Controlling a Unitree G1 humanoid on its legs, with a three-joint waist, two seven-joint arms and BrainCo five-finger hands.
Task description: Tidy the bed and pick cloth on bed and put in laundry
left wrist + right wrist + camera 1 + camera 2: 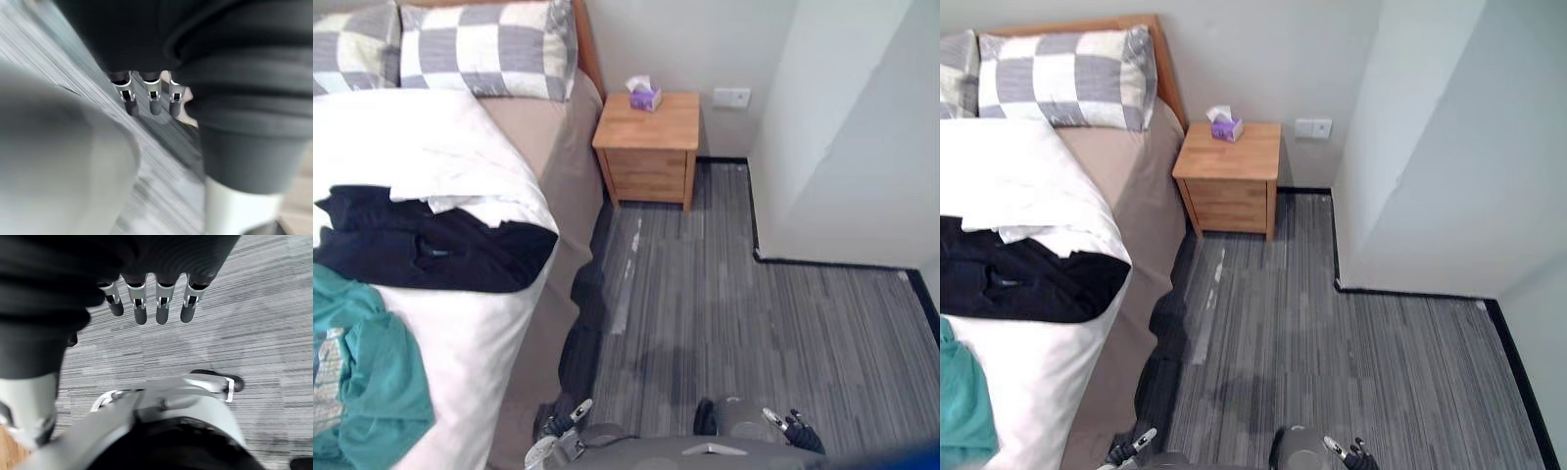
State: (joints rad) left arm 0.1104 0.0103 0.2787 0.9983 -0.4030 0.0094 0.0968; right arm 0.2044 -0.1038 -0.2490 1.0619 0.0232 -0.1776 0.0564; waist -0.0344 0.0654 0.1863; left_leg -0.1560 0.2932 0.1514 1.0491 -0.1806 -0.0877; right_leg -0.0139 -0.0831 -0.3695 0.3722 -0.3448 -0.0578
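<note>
Teal cloth (362, 382) cut off by left and bottom edges; pale patch on it unreadable. Black cloth (431, 250): far edge tucked under folded white sheet (421, 147), left end cut off in right eye view. Left pillow (352, 44) cut by corner. Bed (563, 166) foot end out of frame. Tissue box (645, 97) print too small. Left hand (152, 95) blurred, fingers half under its cover. Right hand (140, 303) finger bases hidden by cover.

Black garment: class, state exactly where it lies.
In the left eye view, the black garment lies across the white duvet at the left, between the teal garment nearer the robot and the checked pillows.
</note>
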